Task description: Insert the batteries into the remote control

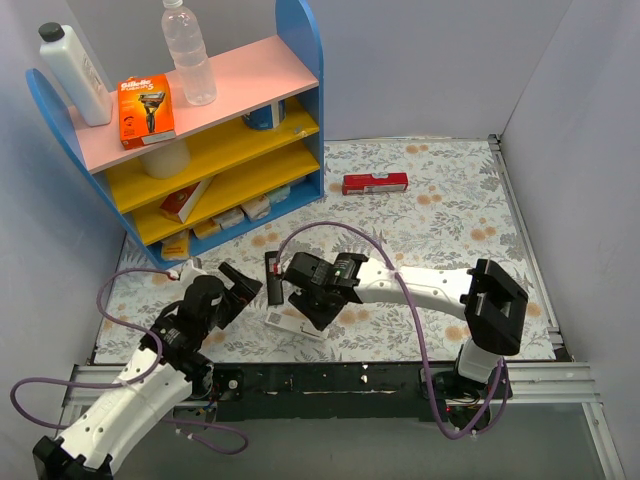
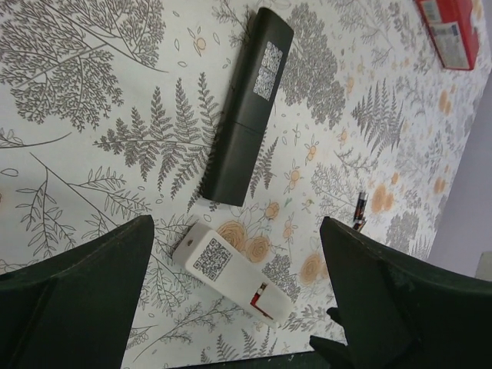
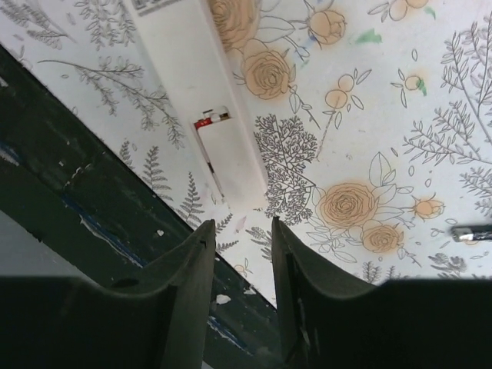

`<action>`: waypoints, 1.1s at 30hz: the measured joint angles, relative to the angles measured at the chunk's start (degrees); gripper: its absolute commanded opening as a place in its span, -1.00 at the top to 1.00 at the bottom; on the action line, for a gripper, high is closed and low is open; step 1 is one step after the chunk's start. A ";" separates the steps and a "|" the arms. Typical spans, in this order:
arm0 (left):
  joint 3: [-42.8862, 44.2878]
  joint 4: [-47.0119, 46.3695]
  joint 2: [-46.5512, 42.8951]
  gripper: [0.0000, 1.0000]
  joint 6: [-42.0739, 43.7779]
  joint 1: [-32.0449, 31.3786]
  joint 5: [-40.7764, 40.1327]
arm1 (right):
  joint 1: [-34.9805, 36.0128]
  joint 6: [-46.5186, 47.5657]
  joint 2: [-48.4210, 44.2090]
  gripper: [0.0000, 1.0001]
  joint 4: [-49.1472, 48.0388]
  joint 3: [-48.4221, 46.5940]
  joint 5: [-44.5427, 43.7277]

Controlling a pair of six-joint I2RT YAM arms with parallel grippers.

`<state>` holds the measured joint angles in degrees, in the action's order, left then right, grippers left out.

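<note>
A white remote (image 2: pixel 223 269) with a QR label lies face down near the mat's front edge; it also shows in the top view (image 1: pixel 285 323) and the right wrist view (image 3: pixel 184 69). Its battery bay holds a red battery (image 2: pixel 264 295), which also shows in the right wrist view (image 3: pixel 209 119). A dark battery (image 2: pixel 359 209) lies loose on the mat to its right. A black remote (image 2: pixel 247 108) lies just beyond. My left gripper (image 2: pixel 237 231) is open and empty to the left of the white remote. My right gripper (image 3: pixel 240 238) hovers at the remote's near end, jaws narrowly apart and empty.
A red box (image 1: pixel 375 183) lies at the back of the floral mat. A blue shelf unit (image 1: pixel 200 130) with bottles and boxes stands at the back left. The black front rail (image 1: pixel 330 378) runs just below the white remote. White walls close in both sides.
</note>
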<state>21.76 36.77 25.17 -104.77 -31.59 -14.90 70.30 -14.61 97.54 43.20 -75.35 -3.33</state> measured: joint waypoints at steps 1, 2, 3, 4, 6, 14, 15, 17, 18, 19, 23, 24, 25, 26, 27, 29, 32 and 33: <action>-0.28 -0.55 0.87 -0.78 0.46 0.00 1.03 | -0.35 -1.38 -0.22 0.17 -0.87 1.27 -0.07; -0.57 -1.22 1.75 -0.76 0.92 0.00 1.99 | -0.66 -2.34 -0.35 0.17 -1.70 2.29 -0.09; -0.70 -1.62 2.51 -0.76 1.31 0.00 2.73 | -1.05 -3.50 -0.55 0.17 -3.02 3.65 -0.13; -0.79 -2.10 3.58 -0.75 1.88 0.00 3.72 | -1.42 -4.61 -0.76 0.17 -4.39 4.98 -0.13; -0.81 -3.17 5.75 -0.72 3.06 0.00 5.55 | -2.12 -6.38 -1.03 0.17 -6.67 7.10 -0.09; -1.22 -6.97 11.43 -0.55 6.62 0.00 11.82 | -3.10 -9.42 -1.22 0.17 -13.18 9.64 0.50; -1.55 -7.39 11.98 -0.52 6.95 0.00 12.74 | -3.10 -9.44 -1.22 0.17 -13.79 9.79 0.76; -1.84 -7.63 12.85 -0.50 7.32 0.00 14.32 | -3.10 -9.44 -1.25 0.17 -14.78 10.03 1.20; -1.97 -7.96 13.49 -0.49 7.54 0.00 15.13 | -3.10 -9.42 -1.25 0.17 -15.41 10.34 1.49; -2.08 -8.26 14.01 -0.49 7.72 0.00 15.80 | -3.10 -9.40 -1.25 0.17 -15.58 10.56 1.64; -2.43 -8.81 15.85 -0.40 8.13 0.00 18.08 | -3.10 -9.22 -1.25 0.19 -16.26 11.63 2.01; -2.47 -8.98 16.17 -0.36 8.17 0.00 18.47 | -3.10 -9.16 -1.25 0.19 -16.41 11.91 2.08; -2.56 -9.16 16.59 -0.34 8.20 -0.02 18.91 | -3.10 -9.09 -1.25 0.19 -16.50 12.13 2.14; -2.60 -9.27 17.05 -0.33 8.24 0.00 19.37 | -3.10 -9.03 -1.25 0.20 -16.55 12.31 2.23; -2.60 -9.44 17.53 -0.32 8.33 0.00 19.78 | -3.10 -8.94 -1.25 0.21 -16.57 12.50 2.27; -2.67 -9.84 18.38 -0.25 8.37 0.00 20.52 | -3.10 -8.70 -1.22 0.21 -16.59 12.59 2.29; -2.67 -10.19 19.08 -0.13 8.35 0.00 21.42 | -3.10 -7.93 -1.18 0.23 -16.87 12.59 2.89; -2.71 -10.34 19.12 -0.11 8.37 0.00 21.64 | -3.10 -7.72 -1.16 0.23 -16.90 12.61 3.17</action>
<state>19.05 26.44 44.29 -96.40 -31.59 6.74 67.20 -22.33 96.38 26.30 -62.74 -0.16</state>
